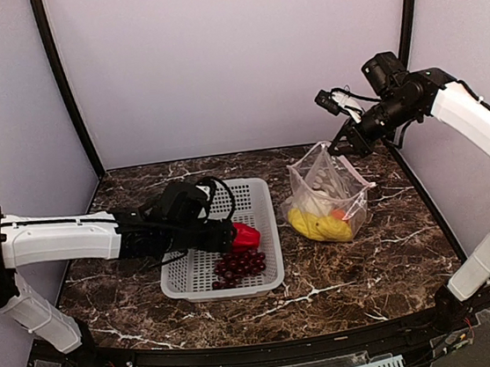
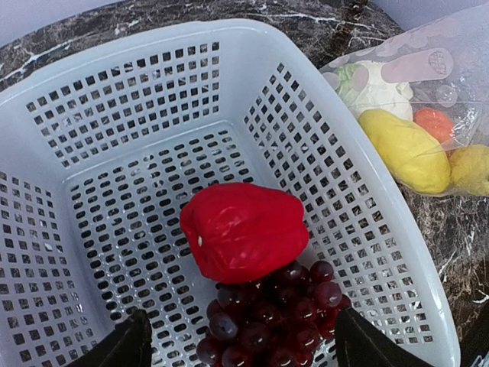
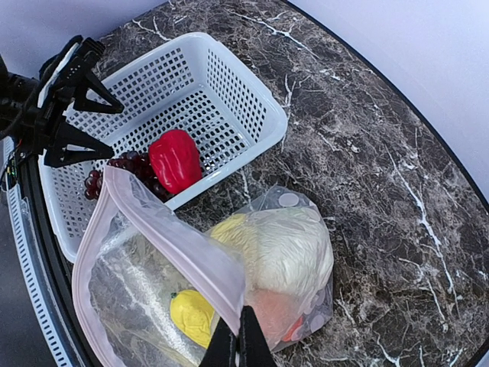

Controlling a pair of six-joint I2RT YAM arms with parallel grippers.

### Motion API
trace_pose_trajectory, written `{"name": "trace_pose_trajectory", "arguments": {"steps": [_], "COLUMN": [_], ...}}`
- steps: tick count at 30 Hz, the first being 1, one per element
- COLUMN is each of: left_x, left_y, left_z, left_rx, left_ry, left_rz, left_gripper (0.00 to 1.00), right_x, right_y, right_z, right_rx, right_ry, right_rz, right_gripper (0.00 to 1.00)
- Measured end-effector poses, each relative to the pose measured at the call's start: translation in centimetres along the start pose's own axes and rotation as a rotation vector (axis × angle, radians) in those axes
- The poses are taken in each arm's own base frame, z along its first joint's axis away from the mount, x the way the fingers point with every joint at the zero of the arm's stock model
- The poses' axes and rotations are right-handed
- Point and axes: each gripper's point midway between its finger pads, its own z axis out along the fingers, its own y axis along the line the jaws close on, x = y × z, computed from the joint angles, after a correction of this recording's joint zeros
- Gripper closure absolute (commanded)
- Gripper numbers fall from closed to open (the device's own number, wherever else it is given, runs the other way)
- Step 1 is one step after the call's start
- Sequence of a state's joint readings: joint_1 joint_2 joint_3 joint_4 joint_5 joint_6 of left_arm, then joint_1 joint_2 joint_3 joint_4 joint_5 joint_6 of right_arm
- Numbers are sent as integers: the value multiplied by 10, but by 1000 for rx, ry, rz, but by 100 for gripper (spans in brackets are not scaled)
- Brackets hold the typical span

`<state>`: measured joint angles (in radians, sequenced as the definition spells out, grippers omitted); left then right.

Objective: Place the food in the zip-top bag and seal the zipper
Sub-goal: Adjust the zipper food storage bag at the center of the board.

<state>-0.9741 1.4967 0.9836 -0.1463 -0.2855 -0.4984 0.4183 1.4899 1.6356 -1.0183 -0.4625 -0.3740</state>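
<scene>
**Hazards.**
- Left fingers [image 1: 226, 235]: spread wide and holding nothing, they hover just at 9 o'clock of the red pepper [image 2: 244, 229]. The pepper is smooth and rounded and leans on the grape bunch [image 2: 267, 321]. An off-centre squeeze could likely squirt it aside or drag grapes up with it.
- Right fingers [image 3: 237, 344]: pinched narrow on the zipper [image 3: 168, 229], they lift the zip-top bag [image 3: 130, 283] by that one edge. The other lip hangs unsupported. If it sags, the mouth may narrow, and food brought over could hit the rim and drop onto the table [image 1: 369, 258]. A slipped pinch would let the bag slump shut.
- Sealing: bulging contents near the mouth could keep the strip from closing flat.

**Containers.**
- Basket [image 2: 130, 92], at 9 o'clock of the bag and close beside it: holds the red pepper, with the grape bunch touching it at 6 o'clock. The rest of the floor is bare.
- Zip-top bag, at 3 o'clock of the basket: rests on the table with its mouth raised and unsealed. It holds the cauliflower [image 3: 283, 245], two yellow pieces [image 2: 405, 149] [image 2: 470, 168] and the orange tomato [image 2: 434, 122], all packed together.

**Status.** Judged four items bagged and two outstanding.
</scene>
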Motion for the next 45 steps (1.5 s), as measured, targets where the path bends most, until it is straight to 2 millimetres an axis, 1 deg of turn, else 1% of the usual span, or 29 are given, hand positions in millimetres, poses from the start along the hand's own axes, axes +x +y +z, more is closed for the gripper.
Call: {"name": "trace_pose_trajectory", "arguments": {"steps": [2, 3, 5, 6, 9, 14, 21, 26, 28, 31, 33, 39, 40, 41, 43, 45], "left_x": [2, 5, 8, 9, 22, 46, 66, 80, 86, 90, 89, 95, 96, 96, 98, 99], "left_y": [-1, -6, -19, -22, -33, -30, -28, -27, -26, -25, -27, -29, -29, -28, -25, -22], "left_z": [2, 3, 3, 3, 1, -2, -1, 7, 11, 15, 19, 31, 33, 34, 37, 39], "left_rx": [19, 38, 84, 98, 150, 156, 169, 175, 172, 170, 171, 149, 140, 130, 101, 75], "left_ry": [44, 78, 144, 159, 252, 382, 483, 533, 550, 564, 566, 582, 583, 583, 583, 582], "left_rz": [-11, -7, 13, 18, 66, 137, 221, 257, 272, 285, 292, 345, 358, 367, 386, 407], "left_gripper": [17, 18, 21, 24, 29, 30, 30, 30, 32, 34, 35, 33, 34, 42, 50, 64], "right_x": [0, 0, 0, 0, 1, 2, -1, -4, -6, -10, -11, -10, -10, -9, -9, -9], "right_y": [-1, -1, -1, -1, -1, -1, -4, -4, -4, -4, -4, -3, -3, -3, -3, -3], "right_z": [0, 0, 0, 0, 1, 2, 10, 9, 7, 3, 2, 2, 2, 2, 2, 2], "right_rx": [4, 5, 6, 5, 4, 0, -24, -28, -25, -20, -19, -21, -21, -21, -21, -21], "right_ry": [2, 2, 2, 3, 5, 8, 23, 27, 22, 13, 13, 18, 18, 19, 19, 19], "right_rz": [-6, -8, -10, -11, -13, -11, -2, -2, -7, -16, -19, -19, -19, -19, -19, -19], "right_gripper": [100, 100, 100, 100, 100, 100, 100, 100, 100, 100, 100, 100, 100, 100, 100, 100]}}
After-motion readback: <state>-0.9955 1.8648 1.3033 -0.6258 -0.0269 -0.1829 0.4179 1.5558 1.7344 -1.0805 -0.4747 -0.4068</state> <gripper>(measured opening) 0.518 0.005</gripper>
